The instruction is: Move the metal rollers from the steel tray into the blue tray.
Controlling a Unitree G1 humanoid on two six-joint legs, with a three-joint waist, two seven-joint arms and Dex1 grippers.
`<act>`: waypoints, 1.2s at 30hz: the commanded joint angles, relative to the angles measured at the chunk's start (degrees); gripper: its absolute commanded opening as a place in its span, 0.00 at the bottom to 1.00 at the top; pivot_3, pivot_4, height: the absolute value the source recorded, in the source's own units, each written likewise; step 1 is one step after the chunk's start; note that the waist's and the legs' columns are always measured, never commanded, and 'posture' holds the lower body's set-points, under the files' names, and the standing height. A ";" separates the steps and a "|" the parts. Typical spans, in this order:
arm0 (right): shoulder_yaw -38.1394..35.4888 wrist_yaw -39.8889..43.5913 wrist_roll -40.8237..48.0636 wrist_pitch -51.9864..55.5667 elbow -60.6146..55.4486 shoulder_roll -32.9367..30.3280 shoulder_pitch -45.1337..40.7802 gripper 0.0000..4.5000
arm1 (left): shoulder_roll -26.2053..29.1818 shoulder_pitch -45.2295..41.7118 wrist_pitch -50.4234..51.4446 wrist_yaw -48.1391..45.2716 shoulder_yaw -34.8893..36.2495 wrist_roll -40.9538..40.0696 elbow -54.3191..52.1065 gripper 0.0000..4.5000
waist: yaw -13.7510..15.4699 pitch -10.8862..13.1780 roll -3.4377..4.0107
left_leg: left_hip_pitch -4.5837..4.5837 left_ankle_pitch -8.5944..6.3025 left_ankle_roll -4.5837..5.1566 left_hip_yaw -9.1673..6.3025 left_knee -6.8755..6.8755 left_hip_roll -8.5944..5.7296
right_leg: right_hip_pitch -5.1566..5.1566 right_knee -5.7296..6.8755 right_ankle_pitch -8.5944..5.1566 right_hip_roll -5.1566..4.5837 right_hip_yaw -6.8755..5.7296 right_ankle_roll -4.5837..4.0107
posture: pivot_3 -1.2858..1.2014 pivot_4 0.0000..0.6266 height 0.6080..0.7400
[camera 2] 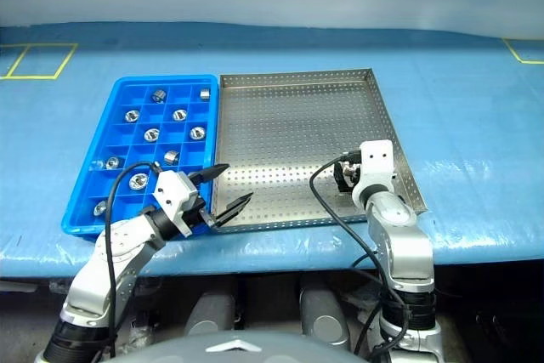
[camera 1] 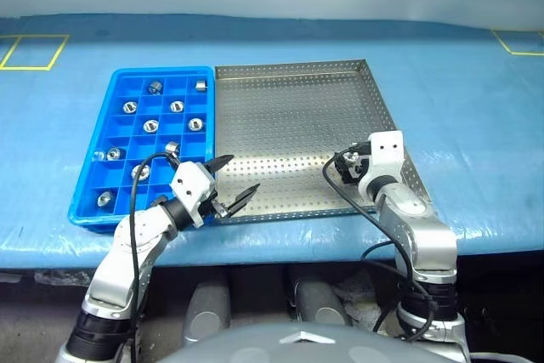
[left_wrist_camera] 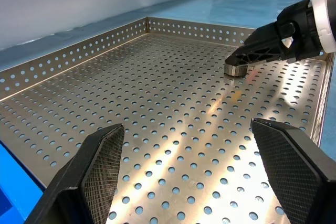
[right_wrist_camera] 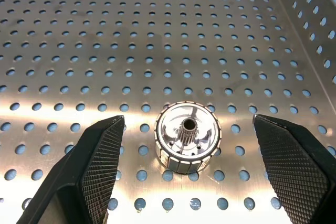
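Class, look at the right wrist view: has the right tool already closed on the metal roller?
No. The metal roller sits on the steel tray between the right tool's spread fingers, with gaps on both sides.

Bright blue tray (camera 1: 89, 178), silver steel tray (camera 1: 297, 138) (perforated floor), shiny rollers (right_wrist_camera: 187, 137).

Blue tray (camera 2: 89, 178) w/ rollers (camera 2: 151, 134) left of steel tray (camera 2: 289, 138); left gripper (camera 2: 223, 189) fingers apart over near edge.
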 commanded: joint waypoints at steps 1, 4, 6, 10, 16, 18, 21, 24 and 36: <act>-2.24 -0.55 1.31 -2.99 1.67 0.47 -0.82 0.93 | -0.45 -0.09 -0.63 -0.09 0.28 -0.71 -0.51 0.94 | 0.02 0.00 0.00 | 0.00 0.00 0.00 0.00 0.00 0.00 | 0.00 0.00 0.00 0.00 0.00 0.01 | 0.53 0.24 1.00; -2.17 -0.43 1.27 -4.34 3.77 0.02 -0.75 0.78 | -0.66 0.22 -0.81 0.25 0.29 -0.53 -0.47 0.94 | 0.01 0.00 0.00 | 0.00 0.00 0.00 0.00 0.00 0.00 | 0.00 0.00 0.01 0.00 0.01 0.02 | 0.53 0.24 1.00; -2.01 -0.11 1.53 -4.76 3.96 -0.09 -0.71 0.64 | -0.73 0.33 -0.88 0.37 0.40 -0.48 -0.42 0.94 | 0.05 0.00 0.00 | 0.00 0.00 0.00 0.01 0.00 0.00 | 0.00 0.00 0.01 0.00 0.02 0.02 | 0.54 0.24 1.00; -2.05 -0.20 2.20 -4.58 2.87 0.10 -1.23 0.38 | -1.05 0.99 -1.28 1.47 1.18 -0.06 -0.52 0.94 | 0.09 0.00 0.00 | 0.00 0.00 0.00 0.01 0.00 0.00 | 0.00 0.01 0.02 0.00 0.02 0.03 | 0.55 0.24 1.00; 1.43 1.04 2.83 -3.97 0.93 0.37 -4.07 0.38 | -0.73 3.25 -2.06 3.03 4.67 -0.51 -1.81 0.94 | 0.17 0.00 0.01 | 0.02 0.00 0.00 0.01 0.00 0.00 | 0.00 0.03 0.02 0.01 0.02 0.03 | 0.56 0.24 1.00; 3.48 1.88 3.44 -3.47 -0.18 0.96 -5.58 0.38 | -0.70 4.28 -2.24 3.50 6.08 -0.71 -2.57 0.94 | 0.14 0.01 0.02 | 0.03 0.00 0.01 0.01 0.00 0.01 | -0.01 0.05 0.02 0.02 0.02 0.02 | 0.57 0.24 1.00; 10.38 4.50 3.72 -2.74 -1.04 2.53 -9.40 0.38 | -0.54 6.75 -2.82 4.46 9.72 -1.12 -4.17 0.94 | 0.22 0.01 0.01 | 0.04 0.00 0.01 0.01 -0.01 0.03 | -0.02 0.09 0.02 0.04 0.02 0.02 | 0.58 0.24 1.00; 15.61 6.05 3.34 -2.61 0.04 3.84 -12.45 0.38 | -0.12 8.82 -3.41 4.79 11.87 -0.85 -5.44 0.94 | 1.13 0.00 0.01 | 0.05 0.00 0.01 -0.07 -0.04 0.03 | -0.01 0.10 0.00 0.04 -0.03 0.00 | 0.59 0.24 1.00; 33.08 15.21 3.82 -7.09 8.64 11.31 -22.07 0.38 | -3.03 21.53 -4.28 9.78 21.23 -1.32 -14.07 0.94 | 5.04 0.00 -0.05 | -0.01 0.00 0.00 -0.09 -0.06 0.03 | -0.02 -0.02 -0.04 -0.01 -0.12 -0.07 | 0.66 0.24 1.00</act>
